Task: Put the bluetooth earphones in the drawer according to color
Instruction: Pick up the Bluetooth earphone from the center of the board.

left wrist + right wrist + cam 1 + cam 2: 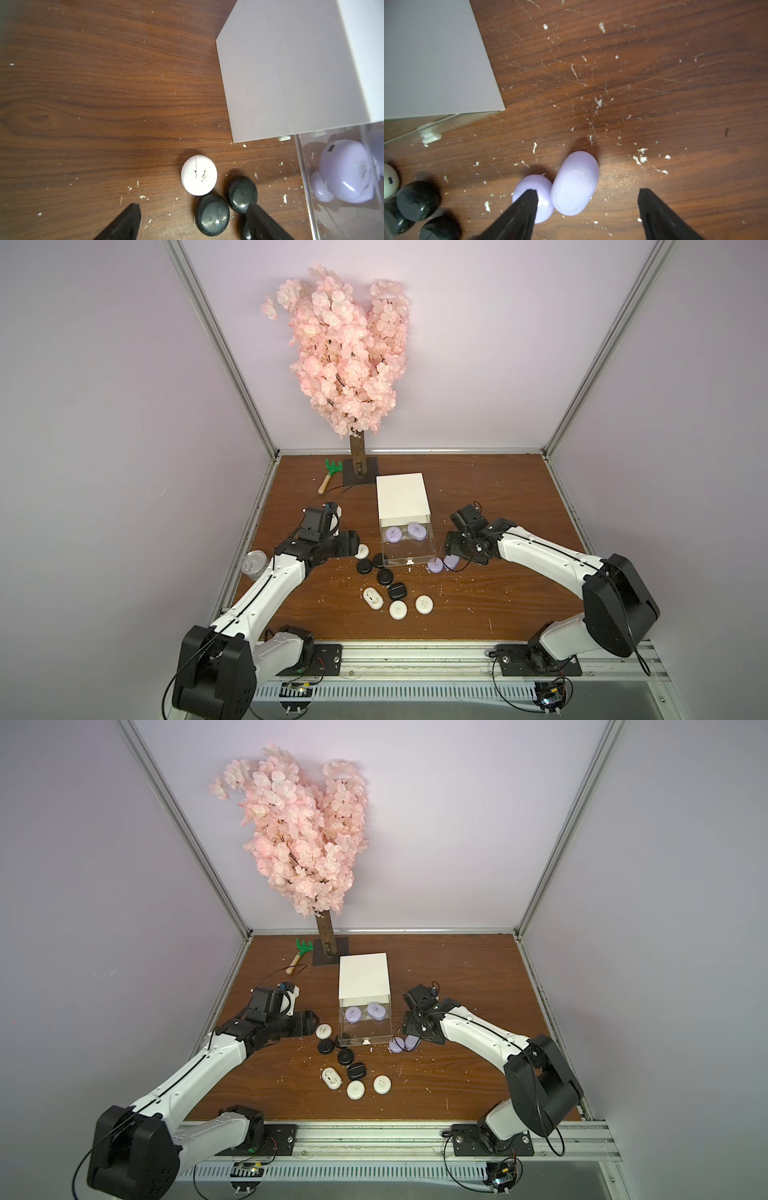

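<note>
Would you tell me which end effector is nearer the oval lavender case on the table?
Right. The right end effector brackets the oval lavender case with open jaws; the left end effector sits beyond the open drawer, by black cases.

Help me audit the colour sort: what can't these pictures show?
Other drawers of the white cube-shaped cabinet: hidden under its top and pulled-out clear plastic drawer, both top views.
Silver tin can: partly behind the left arm, in a top view.
Right hand: finger bases cut off by the wrist view's edge.
</note>
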Available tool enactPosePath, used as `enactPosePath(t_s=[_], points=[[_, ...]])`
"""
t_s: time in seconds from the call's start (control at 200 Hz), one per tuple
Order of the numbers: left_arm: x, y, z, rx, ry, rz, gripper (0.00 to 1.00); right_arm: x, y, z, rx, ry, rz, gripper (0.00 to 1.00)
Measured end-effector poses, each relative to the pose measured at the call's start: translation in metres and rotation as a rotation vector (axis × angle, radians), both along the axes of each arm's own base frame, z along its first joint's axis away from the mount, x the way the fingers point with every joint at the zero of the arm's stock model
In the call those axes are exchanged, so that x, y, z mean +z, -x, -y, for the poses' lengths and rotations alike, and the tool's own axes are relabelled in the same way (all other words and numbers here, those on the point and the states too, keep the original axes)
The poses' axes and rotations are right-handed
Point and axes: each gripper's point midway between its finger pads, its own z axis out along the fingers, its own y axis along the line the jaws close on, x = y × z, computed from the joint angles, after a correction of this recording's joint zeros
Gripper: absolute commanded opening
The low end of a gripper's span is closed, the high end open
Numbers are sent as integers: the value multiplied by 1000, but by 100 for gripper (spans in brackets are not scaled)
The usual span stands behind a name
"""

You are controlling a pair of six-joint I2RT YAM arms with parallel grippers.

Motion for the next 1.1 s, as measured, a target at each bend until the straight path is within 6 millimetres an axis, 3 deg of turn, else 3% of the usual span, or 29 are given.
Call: enactPosePath(t_s=[0.45, 0.881, 1.101], points=[[0, 0, 0, 0, 0, 0, 84, -32, 2, -9, -5, -13, -92, 80], [0, 0, 0, 1, -1, 1, 84, -49, 19, 0, 4, 5, -142, 54], [0, 0, 0, 1, -1, 1, 84, -50, 20, 2, 14, 18, -144, 52]])
